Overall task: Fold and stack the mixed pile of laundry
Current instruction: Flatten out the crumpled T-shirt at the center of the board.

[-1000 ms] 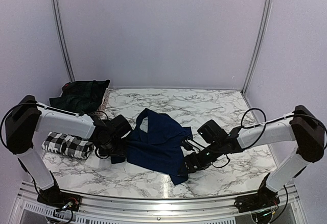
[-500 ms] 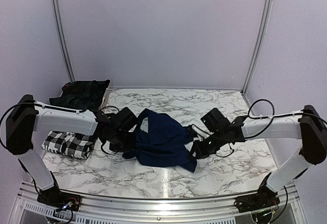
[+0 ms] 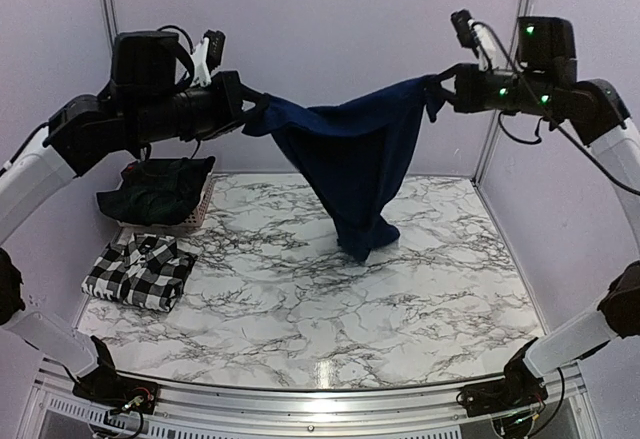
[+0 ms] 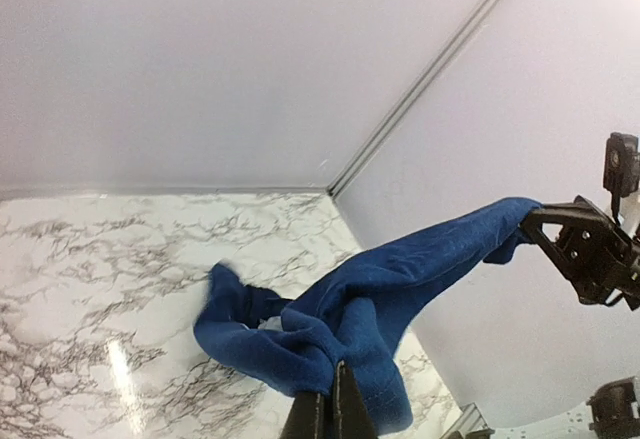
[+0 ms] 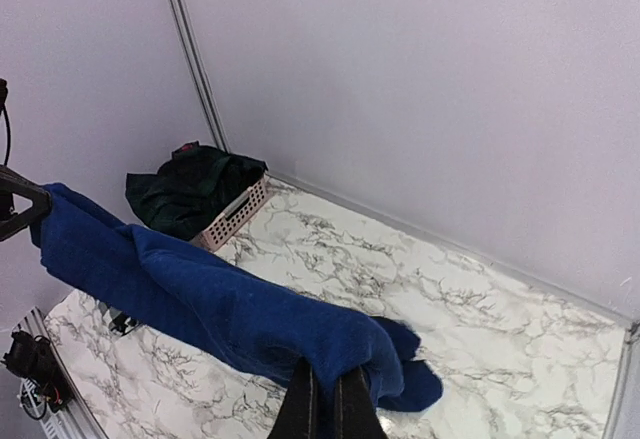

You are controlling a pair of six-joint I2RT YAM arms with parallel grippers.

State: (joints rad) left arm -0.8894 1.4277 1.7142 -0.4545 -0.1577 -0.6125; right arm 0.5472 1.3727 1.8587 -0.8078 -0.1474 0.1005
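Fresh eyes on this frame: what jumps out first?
The navy T-shirt hangs high in mid-air like a hammock, pinched at one end by the left claw and at the other by the right claw, its middle sagging toward the marble table. Below at left lies the folded checked shirt, and behind it a dark plaid garment fills a pink basket.

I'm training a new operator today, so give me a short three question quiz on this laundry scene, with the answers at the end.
1. True or false: the left gripper and the right gripper are both shut on the navy T-shirt, holding it in the air.
2. Where is the black-and-white checked shirt? A draped over an arm; B lying on the marble table; C hanging from a gripper.
3. Fill in: the dark green plaid garment sits in a pink ____.
Key: 1 true; 2 B; 3 basket.
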